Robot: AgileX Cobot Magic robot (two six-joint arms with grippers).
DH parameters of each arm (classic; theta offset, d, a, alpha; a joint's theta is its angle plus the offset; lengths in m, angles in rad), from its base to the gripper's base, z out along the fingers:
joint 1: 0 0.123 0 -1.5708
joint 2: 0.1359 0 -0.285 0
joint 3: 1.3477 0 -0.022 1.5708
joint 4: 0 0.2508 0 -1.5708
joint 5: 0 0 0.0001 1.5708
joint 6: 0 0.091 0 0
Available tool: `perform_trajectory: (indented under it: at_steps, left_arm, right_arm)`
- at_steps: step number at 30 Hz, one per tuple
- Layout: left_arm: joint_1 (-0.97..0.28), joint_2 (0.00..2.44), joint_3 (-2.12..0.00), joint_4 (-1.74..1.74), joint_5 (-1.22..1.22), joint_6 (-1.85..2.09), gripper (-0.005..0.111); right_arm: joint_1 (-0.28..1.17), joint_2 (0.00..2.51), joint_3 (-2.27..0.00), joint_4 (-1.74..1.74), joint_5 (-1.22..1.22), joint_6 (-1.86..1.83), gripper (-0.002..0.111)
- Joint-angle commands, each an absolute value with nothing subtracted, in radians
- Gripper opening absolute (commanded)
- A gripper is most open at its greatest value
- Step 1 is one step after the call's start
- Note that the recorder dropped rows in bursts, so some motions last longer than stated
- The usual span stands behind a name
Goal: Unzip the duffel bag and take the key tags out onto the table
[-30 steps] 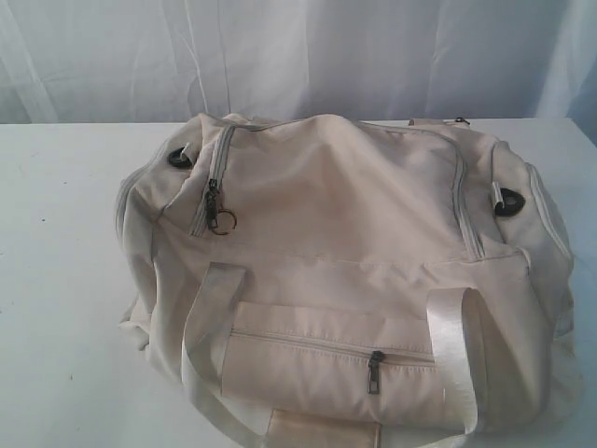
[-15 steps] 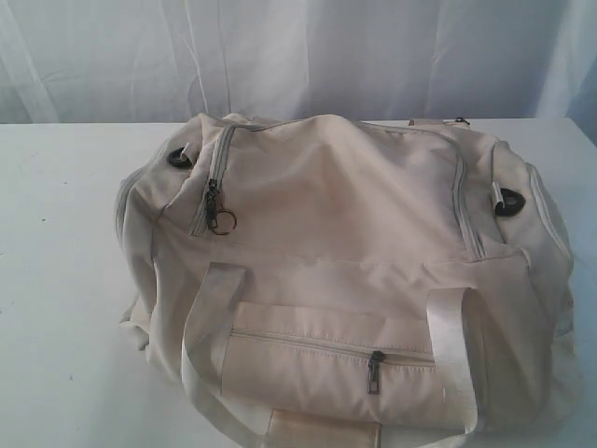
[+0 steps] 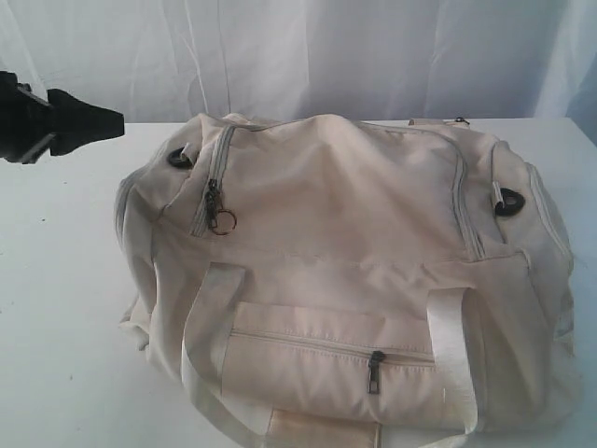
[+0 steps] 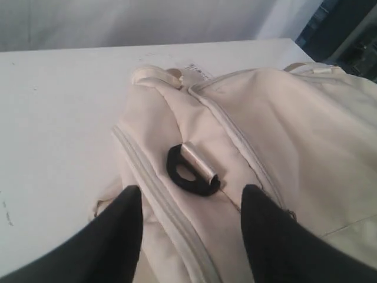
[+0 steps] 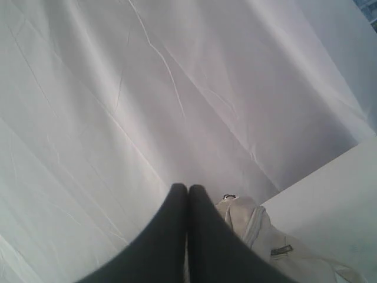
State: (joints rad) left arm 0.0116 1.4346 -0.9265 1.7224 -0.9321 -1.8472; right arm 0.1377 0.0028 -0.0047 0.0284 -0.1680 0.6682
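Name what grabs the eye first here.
A cream duffel fills the middle of the table, zipped shut, a ring pull dangling on top. The left end effector hangs open over the duffel's end by a black buckle; the right end effector is shut, facing the curtain.

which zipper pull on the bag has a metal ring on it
The top zipper's pull, on the duffel bag's left side in the exterior view: a round ring hangs from it. The front pocket's pull is a plain tab.

White table [image 3: 65, 280] — duffel bag [image 3: 345, 215] atop
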Motion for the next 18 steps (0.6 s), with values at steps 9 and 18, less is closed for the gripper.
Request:
perform_trajectory:
  at_steps: [9, 18]
  left_arm:
    - [-0.047, 1.598, -1.011, 1.744, -1.053, -1.892, 0.056]
    - [-0.051, 1.641, -1.013, 1.744, -1.029, -1.843, 0.056]
  right_arm:
    - [0.139, 0.000, 0.000, 0.033, -0.189, 0.686, 0.000]
    - [0.139, 0.000, 0.000, 0.033, -0.187, 0.686, 0.000]
